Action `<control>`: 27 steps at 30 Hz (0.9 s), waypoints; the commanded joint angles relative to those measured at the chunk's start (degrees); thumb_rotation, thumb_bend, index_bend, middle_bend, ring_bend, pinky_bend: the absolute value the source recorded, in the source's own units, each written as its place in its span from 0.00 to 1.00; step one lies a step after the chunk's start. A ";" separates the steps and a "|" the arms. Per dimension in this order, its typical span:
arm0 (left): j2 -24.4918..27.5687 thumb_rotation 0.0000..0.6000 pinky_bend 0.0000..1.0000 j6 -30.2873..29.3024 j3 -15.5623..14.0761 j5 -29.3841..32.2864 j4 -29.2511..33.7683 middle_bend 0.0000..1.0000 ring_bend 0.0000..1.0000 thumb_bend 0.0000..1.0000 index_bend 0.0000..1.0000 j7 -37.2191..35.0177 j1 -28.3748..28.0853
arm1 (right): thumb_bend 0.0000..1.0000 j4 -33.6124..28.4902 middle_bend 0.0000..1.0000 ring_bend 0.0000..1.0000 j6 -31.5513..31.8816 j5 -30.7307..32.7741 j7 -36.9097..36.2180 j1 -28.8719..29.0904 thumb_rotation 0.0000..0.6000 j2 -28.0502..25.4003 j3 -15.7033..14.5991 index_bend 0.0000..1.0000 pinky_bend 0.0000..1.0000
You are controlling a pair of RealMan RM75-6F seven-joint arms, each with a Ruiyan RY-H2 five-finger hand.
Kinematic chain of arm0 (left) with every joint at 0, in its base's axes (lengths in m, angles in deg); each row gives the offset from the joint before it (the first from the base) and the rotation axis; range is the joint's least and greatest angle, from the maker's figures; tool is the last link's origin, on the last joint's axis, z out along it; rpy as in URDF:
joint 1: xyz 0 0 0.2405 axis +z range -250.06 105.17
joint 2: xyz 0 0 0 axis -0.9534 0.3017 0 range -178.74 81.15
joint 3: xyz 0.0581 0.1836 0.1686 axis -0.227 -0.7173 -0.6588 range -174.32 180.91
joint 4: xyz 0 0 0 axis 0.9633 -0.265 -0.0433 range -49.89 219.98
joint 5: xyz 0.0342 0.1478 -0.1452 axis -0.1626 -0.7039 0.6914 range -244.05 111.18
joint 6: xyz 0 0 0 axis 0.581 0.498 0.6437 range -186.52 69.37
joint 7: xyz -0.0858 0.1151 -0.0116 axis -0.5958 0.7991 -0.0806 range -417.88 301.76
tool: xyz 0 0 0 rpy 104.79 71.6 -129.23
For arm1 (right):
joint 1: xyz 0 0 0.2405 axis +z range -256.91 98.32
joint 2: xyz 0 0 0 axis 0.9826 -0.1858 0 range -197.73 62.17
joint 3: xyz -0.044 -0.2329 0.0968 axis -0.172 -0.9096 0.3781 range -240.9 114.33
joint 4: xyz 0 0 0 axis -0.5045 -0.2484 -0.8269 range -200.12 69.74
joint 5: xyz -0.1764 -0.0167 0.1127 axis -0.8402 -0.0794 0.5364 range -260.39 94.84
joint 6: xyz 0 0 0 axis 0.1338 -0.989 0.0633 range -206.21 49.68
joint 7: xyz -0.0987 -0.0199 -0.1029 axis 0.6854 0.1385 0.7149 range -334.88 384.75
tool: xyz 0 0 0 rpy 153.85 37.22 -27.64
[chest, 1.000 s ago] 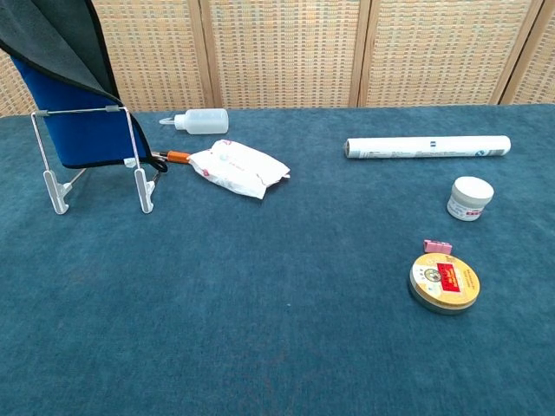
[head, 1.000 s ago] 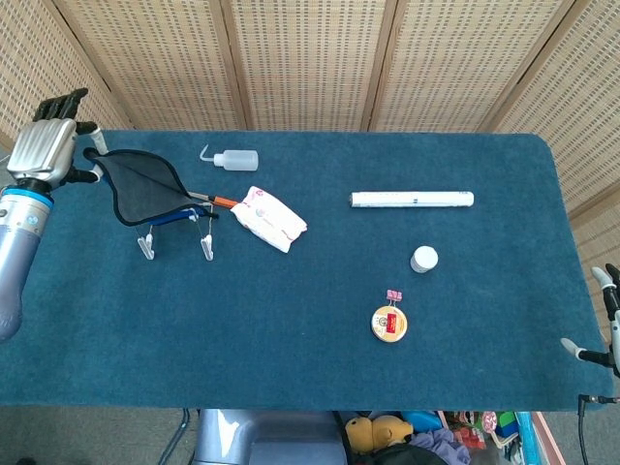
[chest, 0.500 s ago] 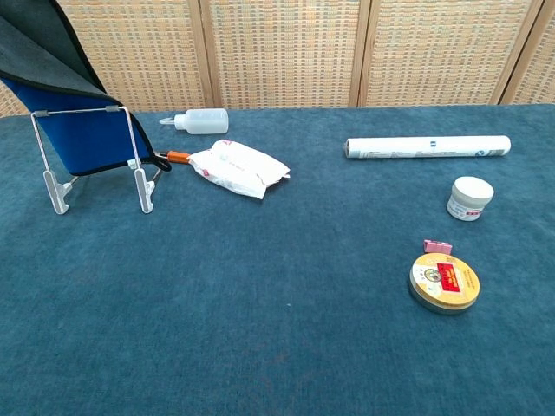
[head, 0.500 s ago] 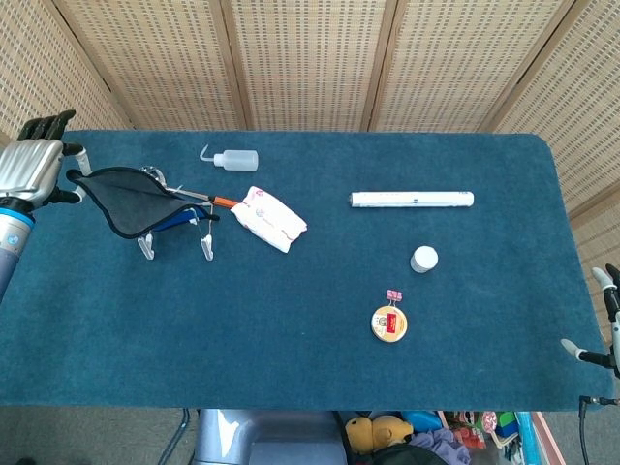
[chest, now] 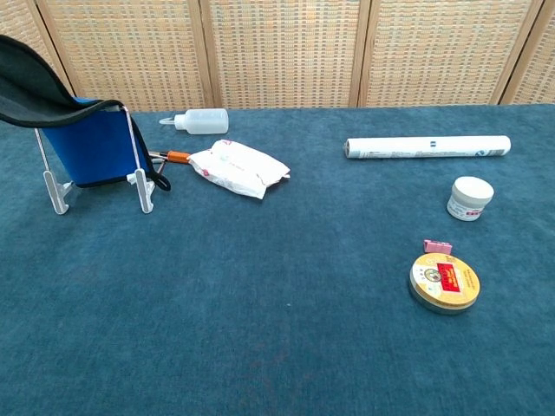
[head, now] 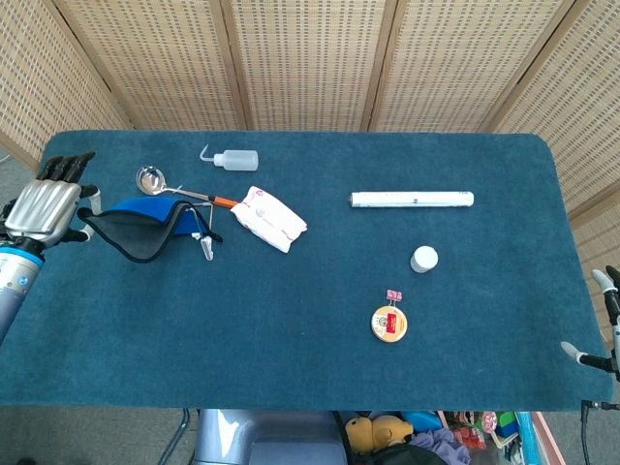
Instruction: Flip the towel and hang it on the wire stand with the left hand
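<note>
The towel (head: 145, 225) now drapes over the wire stand (chest: 137, 186), its dark side up and its blue side hanging down behind the wire; a second ago it was already over the stand with its held edge higher, and that edge has come down since. The left hand (head: 44, 205), just left of the stand, grasps the towel's outer edge in its fingers. My judgement: the flip is done and the hang not yet, with more placing remaining before letting go. The right hand (head: 605, 320) waits with fingers released, far right of the stand at the bench's edge.
</note>
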 commanded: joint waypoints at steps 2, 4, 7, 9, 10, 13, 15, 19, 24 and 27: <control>-2.37 1.00 0.00 -0.48 -1.65 -1.59 -0.72 0.00 0.00 0.61 0.89 0.93 0.93 | 0.00 -0.38 0.00 0.00 0.96 -0.99 -0.51 -0.43 1.00 -0.39 -0.29 0.00 0.00; -3.28 1.00 0.00 -0.38 -2.38 -2.44 -0.97 0.00 0.00 0.61 0.89 0.80 1.39 | 0.00 -0.58 0.00 0.00 1.57 -1.58 -0.82 -0.71 1.00 -0.60 -0.47 0.00 0.00; -4.28 1.00 0.00 -0.81 -3.63 -3.62 -1.09 0.00 0.00 0.62 0.89 1.97 2.05 | 0.00 -0.79 0.00 0.00 2.25 -2.11 -1.43 -1.09 1.00 -0.93 -0.66 0.00 0.00; -4.79 1.00 0.00 -1.34 -4.23 -3.88 -1.05 0.00 0.00 0.62 0.89 3.10 2.39 | 0.00 -0.81 0.00 0.00 2.60 -2.34 -1.82 -1.26 1.00 -1.10 -0.70 0.00 0.00; -4.98 1.00 0.00 -1.52 -4.46 -3.95 -1.06 0.00 0.00 0.61 0.89 3.61 2.49 | 0.00 -0.84 0.00 0.00 2.73 -2.42 -1.96 -1.32 1.00 -1.16 -0.71 0.00 0.00; -6.41 1.00 0.00 -2.60 -5.35 -4.19 -1.37 0.00 0.00 0.61 0.88 5.84 2.93 | 0.00 -0.84 0.00 0.00 3.33 -2.92 -2.71 -1.61 1.00 -1.42 -0.83 0.00 0.00; -7.46 1.00 0.00 -3.23 -5.70 -4.01 -1.69 0.00 0.00 0.61 0.86 7.14 3.12 | 0.00 -0.83 0.00 0.00 3.60 -3.24 -3.07 -1.76 1.00 -1.58 -0.95 0.00 0.00; -9.53 1.00 0.00 -3.39 -6.95 -3.65 -2.32 0.00 0.00 0.37 0.29 10.23 3.26 | 0.00 -0.89 0.00 0.00 4.49 -3.99 -3.80 -2.15 1.00 -1.89 -1.14 0.00 0.00; -10.79 1.00 0.00 -3.43 -6.80 -6.18 -2.68 0.00 0.00 0.20 0.00 6.43 4.08 | 0.00 -0.88 0.00 0.00 4.93 -4.44 -4.40 -2.34 1.00 -2.09 -1.28 0.00 0.00; -11.56 1.00 0.00 -4.95 -6.85 -11.10 -3.86 0.00 0.00 0.17 0.00 1.32 5.49 | 0.00 -0.80 0.00 0.00 4.93 -4.66 -4.93 -2.40 1.00 -2.22 -1.43 0.00 0.00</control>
